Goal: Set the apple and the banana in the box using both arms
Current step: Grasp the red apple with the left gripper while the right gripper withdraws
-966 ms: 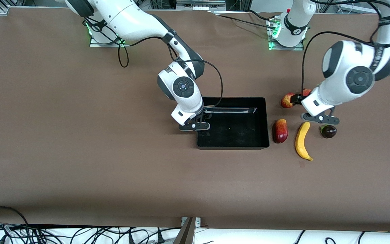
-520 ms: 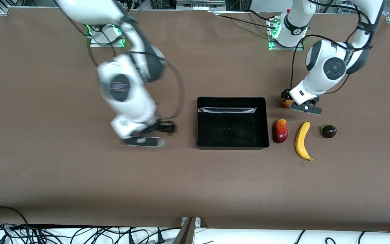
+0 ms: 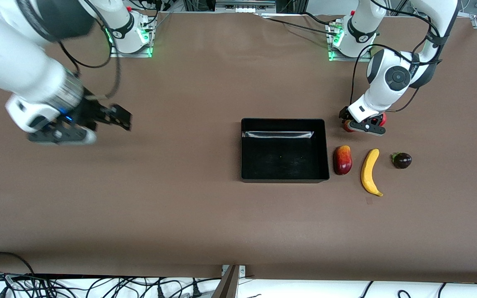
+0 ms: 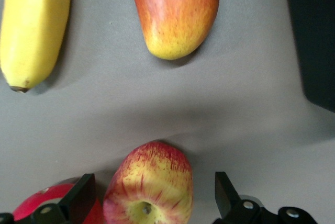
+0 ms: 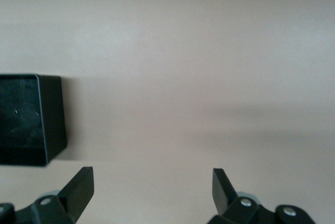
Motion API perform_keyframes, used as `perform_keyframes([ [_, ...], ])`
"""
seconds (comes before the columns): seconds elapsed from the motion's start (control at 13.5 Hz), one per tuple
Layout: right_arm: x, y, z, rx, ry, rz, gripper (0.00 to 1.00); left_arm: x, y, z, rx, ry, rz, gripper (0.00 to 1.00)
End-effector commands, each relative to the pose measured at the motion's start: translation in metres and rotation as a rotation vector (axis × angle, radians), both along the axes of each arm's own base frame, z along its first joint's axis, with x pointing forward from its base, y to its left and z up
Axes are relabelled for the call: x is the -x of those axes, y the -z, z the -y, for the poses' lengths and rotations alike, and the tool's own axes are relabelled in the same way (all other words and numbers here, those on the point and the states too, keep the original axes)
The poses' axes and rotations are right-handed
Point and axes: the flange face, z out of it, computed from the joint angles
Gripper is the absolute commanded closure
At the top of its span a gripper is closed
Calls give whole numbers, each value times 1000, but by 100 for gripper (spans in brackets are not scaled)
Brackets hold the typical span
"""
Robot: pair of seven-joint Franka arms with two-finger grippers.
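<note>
1. Box (image 3: 285,124) sits centre of the front frame, nothing in it. No fruit delivered yet; both placements are left to do.
2. Apple (image 4: 149,185) lies right of the box's upper corner in the front frame, mostly hidden there under the left gripper (image 3: 362,123). In the left wrist view the jaws stand wide apart with the apple between them, not yet pinching it. My read: apple grasp is the step in hand.
3. Banana (image 3: 370,171) lies on the worktop (image 3: 205,215), lower right of the box, untouched.
4. Right gripper (image 3: 93,120) hangs over bare worktop at the left of the front frame, well apart from the box and all the fruit. Jaws released, holding nothing. Moving up and away, by the look of it.
5. Clutter: a plain red fruit (image 4: 52,203) touches or sits just beside the apple, right by one jaw, so it could get nudged or caught in the close. A red-yellow mango (image 3: 343,159) lies between box and banana. A dark purple fruit (image 3: 402,160) sits right of the banana.
6. The mango is the one thing in the banana's straight path to the box.
</note>
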Motion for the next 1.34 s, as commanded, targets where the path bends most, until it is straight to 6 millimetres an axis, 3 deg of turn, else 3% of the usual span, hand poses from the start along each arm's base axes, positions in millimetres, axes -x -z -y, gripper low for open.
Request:
perform_keyframes([
  [0.0,49,-6,52,-25,-4,-17,0,6,11,-3,-1,22,4,0],
  [0.07,55,-10,66,-24,-3,-11,0,7,13,-3,-1,20,3,0],
  [0.15,57,-11,78,-15,-19,-8,0,9,19,-3,-3,19,-14,8],
  [0.3,55,-9,108,7,-47,-7,0,10,26,-7,-4,5,-29,61],
  [0.37,54,-8,118,8,-49,-7,0,7,21,-7,-4,8,-22,76],
  [0.52,53,-11,123,41,-40,0,0,-6,3,-6,-7,3,-1,78],
  [0.67,53,-10,124,51,-33,-1,0,-33,-39,7,-24,14,-17,78],
  [0.89,52,-14,124,76,21,6,0,-84,-113,55,-48,48,-65,78],
  [1.04,47,-20,123,87,18,23,0,-109,-156,101,-56,5,-91,78],
  [1.11,46,-23,121,91,12,30,0,-115,-164,124,-58,-37,-109,78],
  [1.26,45,-23,120,108,14,34,0,-118,-149,168,-49,-97,-138,78],
])
